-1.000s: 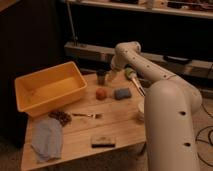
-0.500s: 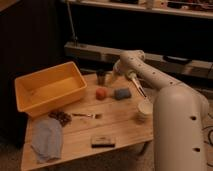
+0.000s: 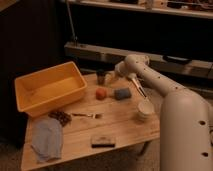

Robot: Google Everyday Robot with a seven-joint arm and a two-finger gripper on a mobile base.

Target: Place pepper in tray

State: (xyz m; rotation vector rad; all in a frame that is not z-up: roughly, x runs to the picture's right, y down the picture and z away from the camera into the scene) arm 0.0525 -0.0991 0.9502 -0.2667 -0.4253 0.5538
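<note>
The pepper (image 3: 101, 93), a small orange-red lump, lies on the wooden table near its middle, free of any grip. To its left stands the tray (image 3: 36, 107), a deep yellow-orange tub that looks empty. My gripper (image 3: 111, 75) hangs at the back of the table beside a dark cup (image 3: 101, 76), a short way behind and to the right of the pepper. It is open and holds nothing. The white arm reaches in from the right.
A blue-grey block (image 3: 122, 93) lies right of the pepper, and white stacked bowls (image 3: 145, 110) sit by the right edge. Dark grapes (image 3: 61, 117), a fork (image 3: 88, 115), a blue cloth (image 3: 47, 138) and a dark flat item (image 3: 102, 141) occupy the front. Shelving runs behind the table.
The arm's elbow has come down and swung right, and the big white forearm has shifted right. The gripper stays near the dark cup. Nothing on the table moved.
</note>
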